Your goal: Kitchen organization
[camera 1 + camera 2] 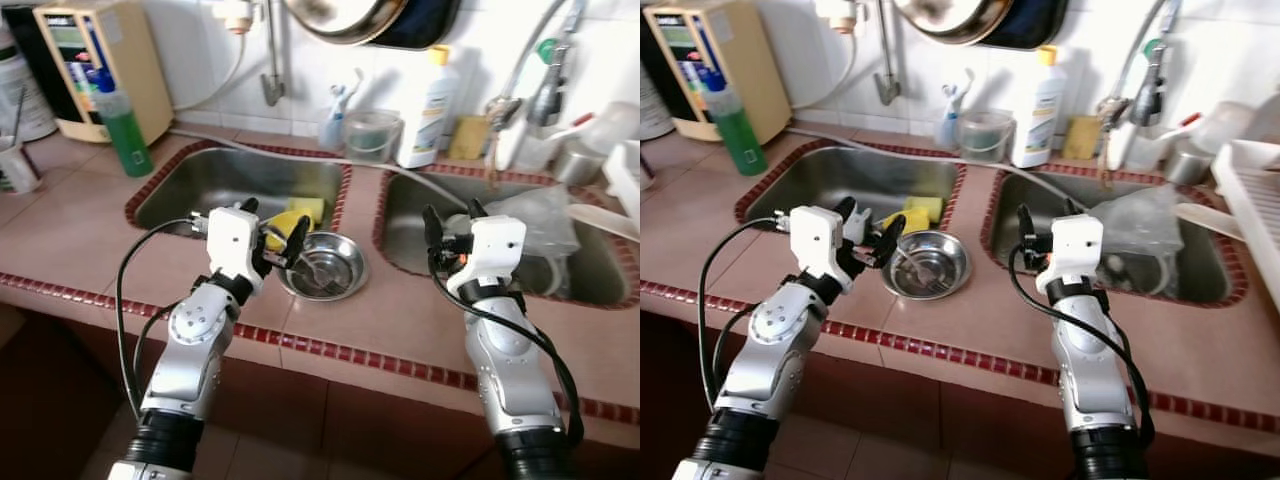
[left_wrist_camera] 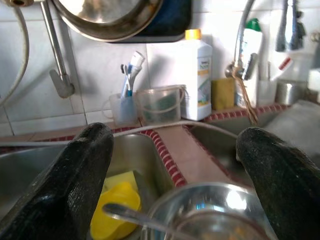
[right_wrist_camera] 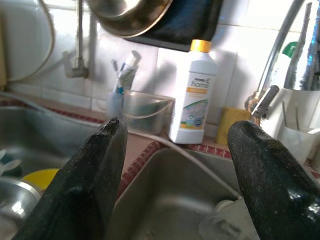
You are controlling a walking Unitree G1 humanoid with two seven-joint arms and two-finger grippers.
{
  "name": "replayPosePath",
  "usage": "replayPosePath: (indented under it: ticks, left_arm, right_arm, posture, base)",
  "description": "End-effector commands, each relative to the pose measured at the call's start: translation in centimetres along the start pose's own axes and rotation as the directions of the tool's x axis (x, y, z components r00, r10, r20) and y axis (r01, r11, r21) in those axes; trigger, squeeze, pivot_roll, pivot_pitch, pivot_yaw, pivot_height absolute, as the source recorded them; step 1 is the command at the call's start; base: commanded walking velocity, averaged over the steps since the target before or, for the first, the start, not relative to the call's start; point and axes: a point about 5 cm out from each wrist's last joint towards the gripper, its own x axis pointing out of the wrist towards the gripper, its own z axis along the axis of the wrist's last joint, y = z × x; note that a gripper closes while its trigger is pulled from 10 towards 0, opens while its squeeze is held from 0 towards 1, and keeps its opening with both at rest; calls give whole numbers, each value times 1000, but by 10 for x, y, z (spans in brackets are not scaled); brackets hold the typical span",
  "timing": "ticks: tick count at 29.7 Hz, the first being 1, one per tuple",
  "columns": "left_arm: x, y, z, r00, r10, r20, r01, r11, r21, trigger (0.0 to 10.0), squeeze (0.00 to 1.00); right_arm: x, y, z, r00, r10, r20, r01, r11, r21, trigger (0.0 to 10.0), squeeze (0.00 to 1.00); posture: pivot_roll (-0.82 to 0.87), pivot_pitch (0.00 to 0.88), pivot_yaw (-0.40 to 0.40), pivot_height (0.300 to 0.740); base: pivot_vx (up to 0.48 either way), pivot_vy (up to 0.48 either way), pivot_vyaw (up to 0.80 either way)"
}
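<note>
A small steel bowl with a fork in it rests on the tiled divider between two sinks, at the left sink's near right corner. My left gripper is open, just left of the bowl, fingers pointing over its rim. A yellow sponge and a yellow cup-like thing lie in the left sink behind it. My right gripper is open and holds nothing, hanging over the near left edge of the right sink. In the left wrist view the bowl lies between the fingers.
A crumpled clear plastic bag and dishes fill the right sink. A green bottle and a beige water filter stand back left. A white detergent bottle, clear tub and taps line the wall. A dish rack stands far right.
</note>
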Motion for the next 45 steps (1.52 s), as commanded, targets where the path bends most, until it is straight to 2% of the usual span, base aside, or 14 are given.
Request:
replayPosePath:
  ticks: [1, 4, 5, 6, 14, 16, 21, 25, 30, 34, 37, 41, 43, 45]
  left_arm:
    - [-4, 1, 0, 999, -26, -18, 26, 999, 26, 10000, 0]
    - [-6, -2, 1, 999, -44, -22, 44, 999, 24, 10000, 0]
    - [-7, -3, 1, 998, -51, -23, 51, 998, 25, 10000, 0]
    - [-8, -4, 2, 998, -62, -27, 63, 998, 28, 10000, 0]
    - [-12, -8, 3, 993, -103, -50, 105, 993, 52, 10000, 0]
    - [-13, -6, 4, 994, -97, -52, 100, 993, 58, 10000, 0]
    - [-12, 0, 5, 997, -62, -55, 66, 995, 73, 10000, 0]
    - [-10, 2, 10, 998, -30, -49, 34, 996, 81, 10000, 0]
    - [-15, -8, 9, 996, -77, -54, 80, 995, 61, 10000, 0]
    - [-21, -19, 0, 990, -112, -86, 120, 989, 88, 10000, 0]
    - [-24, -22, -3, 988, -112, -109, 118, 991, 58, 10000, 0]
    - [-30, -24, -9, 983, -113, -147, 122, 991, 53, 10000, 0]
    - [-33, -26, -9, 981, -115, -153, 125, 991, 54, 10000, 0]
    - [-34, -26, -9, 981, -116, -154, 125, 991, 52, 10000, 0]
  right_arm:
    - [1, 0, 4, 1000, 13, 4, -13, 1000, -24, 10000, 1000]
    - [0, -6, 3, 1000, 15, -6, -15, 999, -30, 10000, 1000]
    - [0, -9, 3, 1000, 26, -15, -27, 999, -32, 10000, 800]
    - [0, -13, 2, 998, 46, -29, -47, 998, -36, 10000, 0]
    - [6, -19, 0, 990, 121, -77, -122, 992, -18, 10000, 0]
    - [9, -17, -2, 979, 170, -108, -171, 985, -1, 10000, 0]
    - [17, -16, -3, 968, 213, -133, -215, 977, 0, 10000, 0]
    - [30, -11, -3, 955, 261, -141, -259, 965, 33, 10000, 0]
    - [40, -2, -5, 928, 338, -156, -328, 941, 88, 10000, 0]
    - [45, 7, -8, 899, 403, -170, -388, 914, 114, 10000, 0]
    - [49, 11, -8, 877, 449, -171, -427, 892, 150, 10000, 0]
    - [55, 20, -6, 846, 506, -167, -477, 859, 187, 10000, 0]
    - [59, 26, -3, 818, 551, -163, -517, 829, 212, 10000, 0]
    - [60, 27, -3, 811, 562, -163, -526, 822, 219, 10000, 0]
  posture:
    - [-104, 0, 11, 740]
    - [-102, 1, 11, 740]
    - [-101, 7, 10, 740]
    - [-100, 9, 11, 740]
    - [-85, 16, -1, 740]
    - [-79, 17, -7, 740]
    - [-67, 17, -18, 740]
    - [-55, 18, -28, 740]
    - [-42, 26, -42, 740]
    - [-28, 36, -56, 740]
    - [-23, 51, -64, 740]
    - [-20, 72, -71, 740]
    - [-14, 93, -76, 740]
    - [-14, 97, -78, 740]
  base:
    - [0, 0, 0]
    - [0, 0, 0]
    - [0, 0, 0]
    - [0, 0, 0]
    - [0, 0, 0]
    - [0, 0, 0]
    - [0, 0, 0]
    - [0, 0, 0]
    - [0, 0, 0]
    - [0, 0, 0]
    - [0, 0, 0]
    - [0, 0, 0]
    - [0, 0, 0]
    - [0, 0, 0]
